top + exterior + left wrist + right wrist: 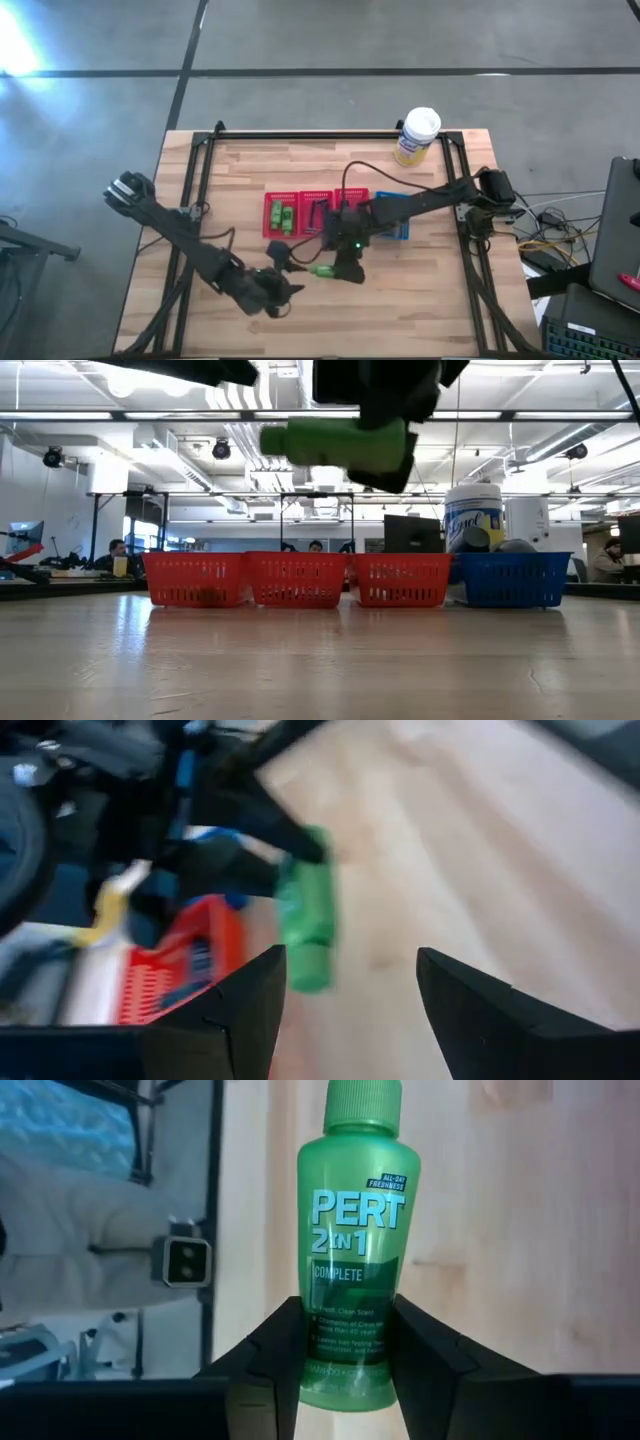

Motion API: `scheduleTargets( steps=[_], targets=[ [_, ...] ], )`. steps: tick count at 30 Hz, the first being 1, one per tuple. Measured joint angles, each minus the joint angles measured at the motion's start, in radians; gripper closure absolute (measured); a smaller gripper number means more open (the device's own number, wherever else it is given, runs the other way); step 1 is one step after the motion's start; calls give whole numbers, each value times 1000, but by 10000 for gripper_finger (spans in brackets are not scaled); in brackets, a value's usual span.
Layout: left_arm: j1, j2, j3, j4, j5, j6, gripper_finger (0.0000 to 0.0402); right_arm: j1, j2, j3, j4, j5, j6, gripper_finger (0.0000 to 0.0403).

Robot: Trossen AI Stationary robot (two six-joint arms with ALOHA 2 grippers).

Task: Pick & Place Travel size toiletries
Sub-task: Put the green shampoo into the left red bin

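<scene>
Table: wooden top (pixel 430 300), red baskets (pixel 300 212) and a blue basket (pixel 393 230) in a row.
Right gripper (pixel 345 1342): clamped on a green bottle (pixel 352 1240), held clear above the table in front of the baskets.
Left gripper (pixel 350 982): jaws apart, empty, just beside that bottle.

- Shampoo bottle (pixel 355 1240) sits between the right gripper (pixel 350 1355) fingers, above the table (pixel 420 300).
- Left gripper (pixel 350 1010) is just beside it, fingers apart.
- Baskets (pixel 316 212) lie behind both.
</scene>
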Motion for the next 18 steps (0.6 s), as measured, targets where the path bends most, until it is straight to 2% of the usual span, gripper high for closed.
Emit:
scheduleTargets(
  steps=[3, 11, 18],
  targets=[
    [0, 49, 41, 1, -104, 31, 172, -1, 0, 20, 8, -7, 7, 293],
    [11, 80, 44, 93, -61, 207, 172, 0, 4, 43, 42, -14, 50, 288],
    [14, 100, 54, 117, -27, 233, 173, 0, 4, 66, 55, -10, 73, 290]
  ],
)
